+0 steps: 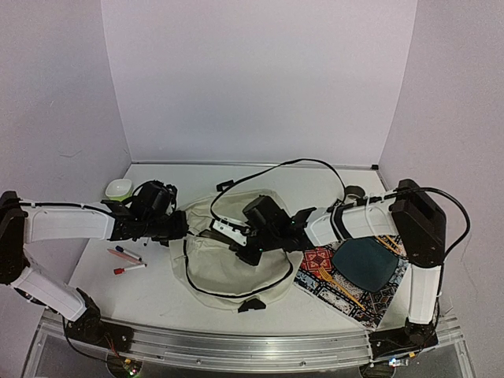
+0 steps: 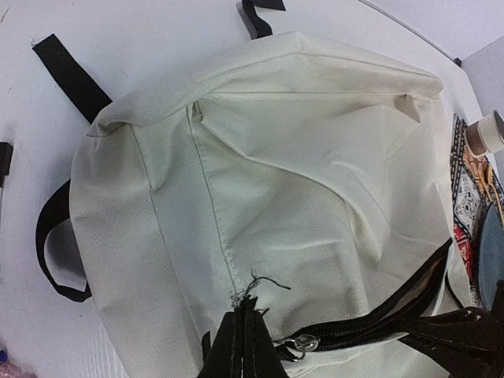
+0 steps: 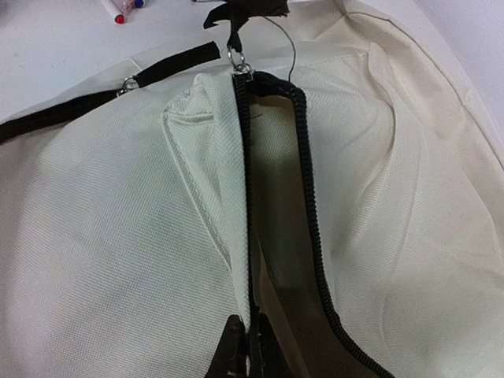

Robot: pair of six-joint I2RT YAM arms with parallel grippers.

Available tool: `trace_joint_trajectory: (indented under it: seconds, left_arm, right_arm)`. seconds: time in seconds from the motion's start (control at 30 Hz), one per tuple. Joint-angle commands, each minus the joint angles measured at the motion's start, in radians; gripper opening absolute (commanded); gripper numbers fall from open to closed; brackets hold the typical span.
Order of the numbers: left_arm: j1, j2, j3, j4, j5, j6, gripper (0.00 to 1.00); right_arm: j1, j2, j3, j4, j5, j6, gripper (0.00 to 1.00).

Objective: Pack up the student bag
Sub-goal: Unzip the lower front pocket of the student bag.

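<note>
The student bag [image 1: 224,268], cream fabric with black straps, lies flat in the middle of the table. At its left edge my left gripper [image 1: 183,227] is shut on the fabric. The left wrist view shows the fingertips pinching the frayed seam end [image 2: 244,309] beside the metal zipper pulls [image 2: 303,343]. My right gripper [image 1: 240,246] reaches over the top of the bag. It is shut on the left lip of the zipper opening [image 3: 253,327]. The black zipper [image 3: 309,197] is parted, and dark lining shows inside.
Three markers [image 1: 126,261] lie left of the bag. A small green and white bowl [image 1: 119,189] stands at the back left. A patterned placemat [image 1: 346,290] with a dark teal item [image 1: 366,264] lies right of the bag. A tape roll [image 2: 487,134] stands behind it.
</note>
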Motion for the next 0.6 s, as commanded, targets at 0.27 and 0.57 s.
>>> trace_joint_trajectory:
  seconds: [0.27, 0.57]
  left_arm:
    - [0.036, -0.137, -0.076, 0.089, 0.039, 0.137, 0.35]
    - [0.035, -0.129, -0.030, 0.112, 0.121, 0.270, 0.67]
  right_arm:
    - [0.002, -0.028, -0.086, 0.032, 0.002, 0.068, 0.04]
    - [0.002, -0.036, -0.097, 0.097, -0.031, 0.101, 0.07]
